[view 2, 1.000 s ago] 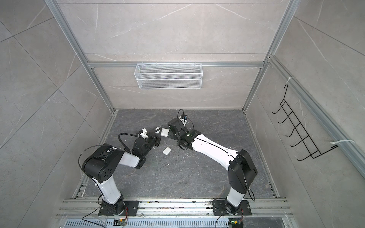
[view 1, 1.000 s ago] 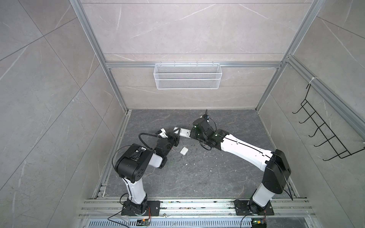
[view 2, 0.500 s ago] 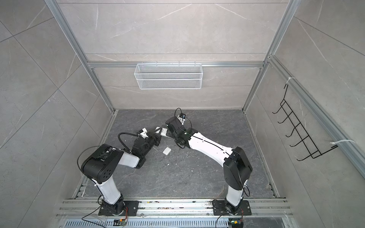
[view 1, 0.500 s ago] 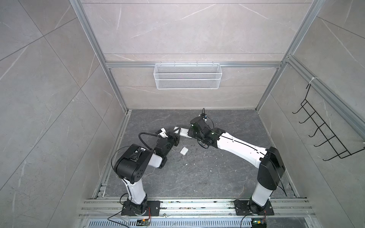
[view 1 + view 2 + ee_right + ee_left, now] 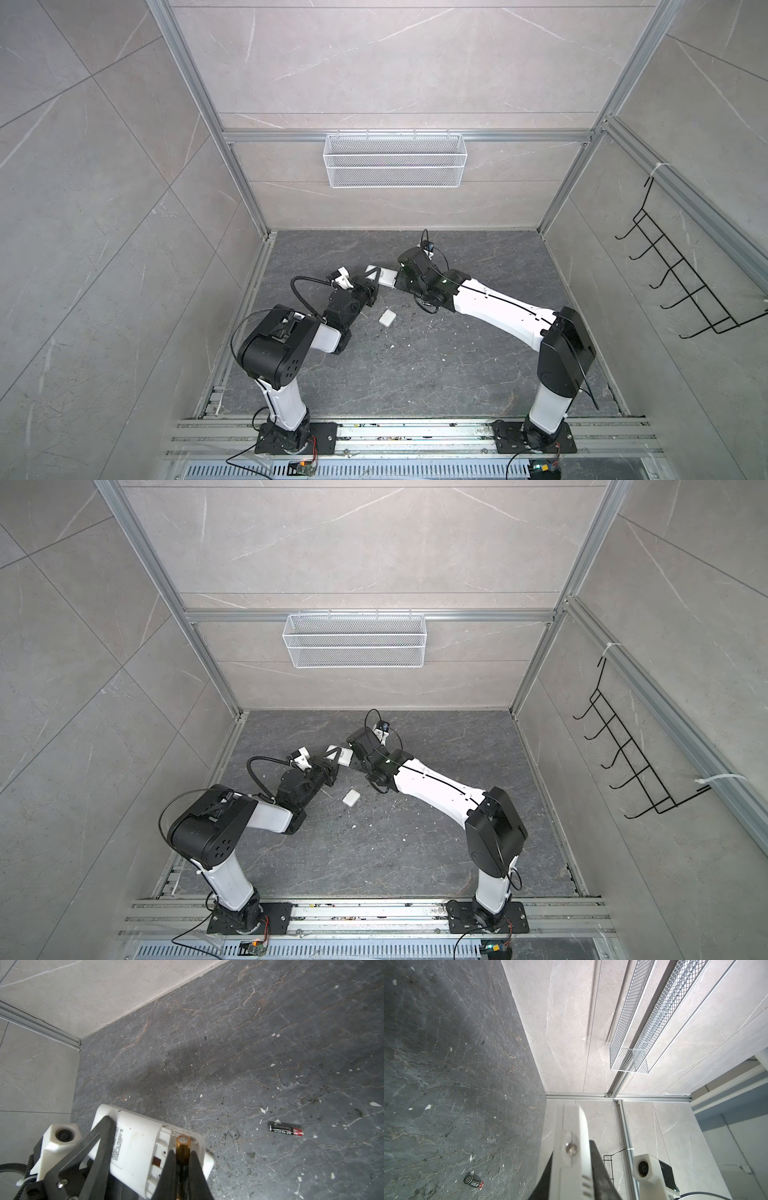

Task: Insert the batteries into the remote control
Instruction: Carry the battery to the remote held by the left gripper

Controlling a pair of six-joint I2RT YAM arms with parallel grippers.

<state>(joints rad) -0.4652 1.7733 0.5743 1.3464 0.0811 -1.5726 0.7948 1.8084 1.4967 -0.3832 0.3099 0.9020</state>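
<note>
At the remote control [image 5: 137,1142], right hand's [image 5: 183,1155] battery [image 5: 182,1147] has advanced.

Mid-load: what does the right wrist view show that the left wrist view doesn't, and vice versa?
Only right wrist: the open battery bay in the flat white plastic remote control, with a slim gold-ended battery pinched in the right gripper at the bay. Only left wrist: the white wire mesh basket on the wall. Both: the remote clamped by the left gripper, and a loose black-and-red battery lying on the dark grey stone surface.
</note>
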